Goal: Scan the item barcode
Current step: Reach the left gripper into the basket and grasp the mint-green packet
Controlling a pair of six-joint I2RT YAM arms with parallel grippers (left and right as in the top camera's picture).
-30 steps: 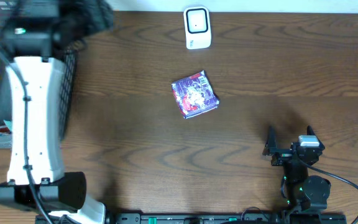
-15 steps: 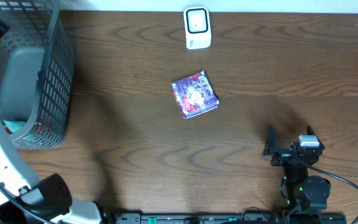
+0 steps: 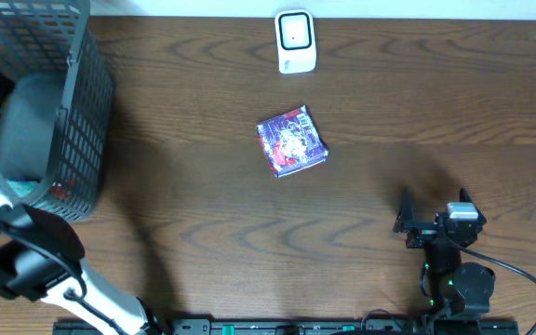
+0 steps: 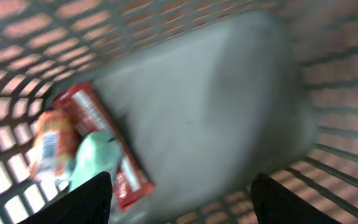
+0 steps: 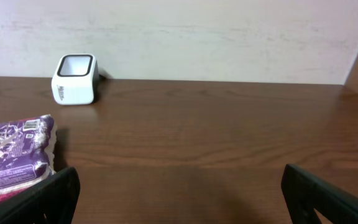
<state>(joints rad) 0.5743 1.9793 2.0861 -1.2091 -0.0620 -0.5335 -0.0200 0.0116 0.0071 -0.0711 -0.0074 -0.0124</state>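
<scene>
Barely started tbh: the purple packet (image 3: pixel 291 141) lies mid-frame on the tabletop (image 3: pixel 454 93), apart from the scanner (image 3: pixel 295 42) up top, while my left fingers (image 4: pixel 95 199) (down in the basket (image 3: pixel 84 121)) and right fingers (image 5: pixel 51 194) gape empty.

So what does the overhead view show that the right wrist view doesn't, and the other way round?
Only the overhead: the black mesh basket at the left end of the table, and the left arm next to it. Only the right wrist: more than a strip of the pale wall behind the table. Both: the white scanner, the purple packet lying flat and apart from it, the wooden table, and the right pincer, open and empty.
</scene>
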